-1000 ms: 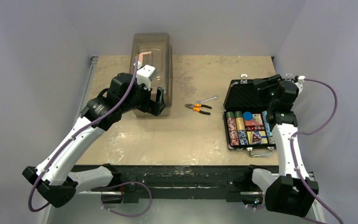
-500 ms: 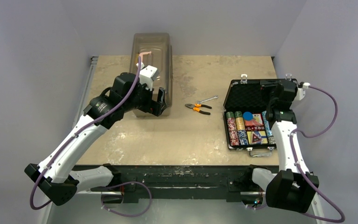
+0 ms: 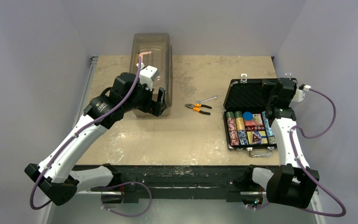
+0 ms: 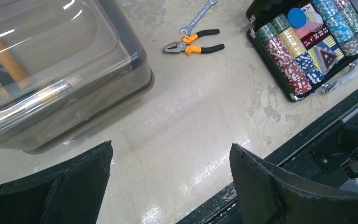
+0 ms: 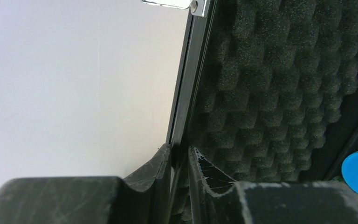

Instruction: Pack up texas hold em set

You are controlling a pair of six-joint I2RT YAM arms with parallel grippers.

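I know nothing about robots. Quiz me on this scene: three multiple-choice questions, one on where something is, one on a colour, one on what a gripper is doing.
1. Where are the pliers? A on the table between the brown box and the case; B inside the case; C in the box.
2. What colour is the round disc in the case? A green; B blue; C yellow.
3. What is the right gripper doing? A hanging open; B holding the pliers; C pinching the case lid.
Answers: A, they lie on tabletop; B, plainly blue; C, its fingers flank the lid's rim.
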